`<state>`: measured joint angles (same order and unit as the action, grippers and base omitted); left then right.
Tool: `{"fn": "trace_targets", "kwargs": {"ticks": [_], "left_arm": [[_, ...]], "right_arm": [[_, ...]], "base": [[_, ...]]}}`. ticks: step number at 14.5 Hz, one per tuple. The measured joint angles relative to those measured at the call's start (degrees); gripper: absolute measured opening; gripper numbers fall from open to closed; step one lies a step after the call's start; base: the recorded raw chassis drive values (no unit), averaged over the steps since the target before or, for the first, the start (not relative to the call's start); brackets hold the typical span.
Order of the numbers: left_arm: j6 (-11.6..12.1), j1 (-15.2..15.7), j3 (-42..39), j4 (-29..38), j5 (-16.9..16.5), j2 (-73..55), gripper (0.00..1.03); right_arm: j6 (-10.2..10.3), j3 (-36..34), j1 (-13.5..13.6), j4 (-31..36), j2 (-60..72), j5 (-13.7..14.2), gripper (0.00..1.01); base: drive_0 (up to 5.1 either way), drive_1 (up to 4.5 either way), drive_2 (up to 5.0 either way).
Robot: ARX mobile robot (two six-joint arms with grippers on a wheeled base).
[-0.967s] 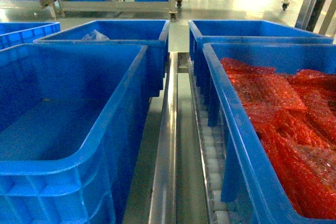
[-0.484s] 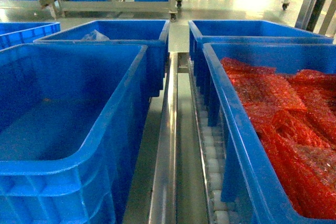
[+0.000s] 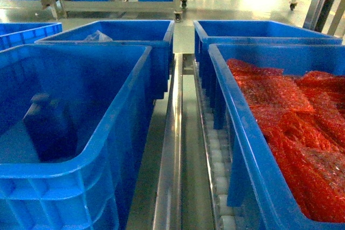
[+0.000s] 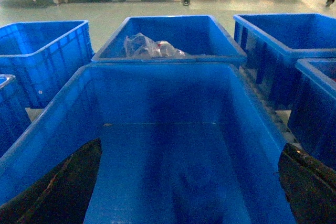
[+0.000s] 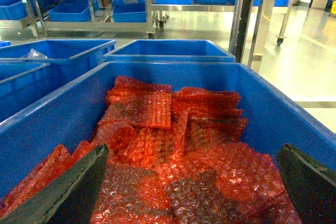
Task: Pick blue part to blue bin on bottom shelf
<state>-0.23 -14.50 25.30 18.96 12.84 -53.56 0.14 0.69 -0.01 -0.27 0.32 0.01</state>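
Blue bin (image 4: pixel 157 93) under left gripper (image 4: pixel 184 182): moulded plastic, smooth semi-gloss walls, ribbed outside. Left gripper fingers (image 4: pixel 58 187) dark, matt. Bin (image 5: pixel 157 74) below right gripper (image 5: pixel 189 187): same blue plastic, filled with red bubble wrap (image 5: pixel 173 150), glossy, bumpy film. Between the 2 bins, steel centre divider (image 3: pixel 171 149), polished, reflective, beside white plastic roller tracks (image 3: pixel 218 176). Bin ahead of left gripper holds clear crinkled plastic bag (image 4: pixel 149 47). Floor (image 3: pixel 237 4) beyond glossy.

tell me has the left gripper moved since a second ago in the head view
Yes. The left gripper was out of sight in both earlier head pictures; it has moved but is still out of sight now; the dark blurred shape inside the near left bin is the released blue part dropping. Its jaws look spread in the wrist view.
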Motion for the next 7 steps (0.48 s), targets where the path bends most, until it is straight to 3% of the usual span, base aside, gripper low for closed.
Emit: {"fn": "trace_targets", "kwargs": {"ticks": [2,3,5,7], "left_arm": [[0.22,1.22,-4.24,11.52,-0.04,0.68,0.85],[0.22,2.29,-6.91,13.62,-0.85,2.73,0.76],[0.22,5.55,-12.44,13.86,-3.26,7.32,0.47],[0.22,6.97,-15.28,13.14,-5.49,11.04,0.25]], "right_arm": [[0.00,0.00,0.00,-0.02,0.00,0.02,0.98],[0.00,0.00,0.00,-0.02,0.00,0.00,0.98],[0.00,0.00,0.00,-0.02,0.00,0.00,0.98],[0.00,0.00,0.00,0.00,0.00,0.00,0.98]], "base": [[0.0,0.00,0.0],[0.0,0.00,0.0],[0.0,0.00,0.0],[0.0,0.00,0.0]]}}
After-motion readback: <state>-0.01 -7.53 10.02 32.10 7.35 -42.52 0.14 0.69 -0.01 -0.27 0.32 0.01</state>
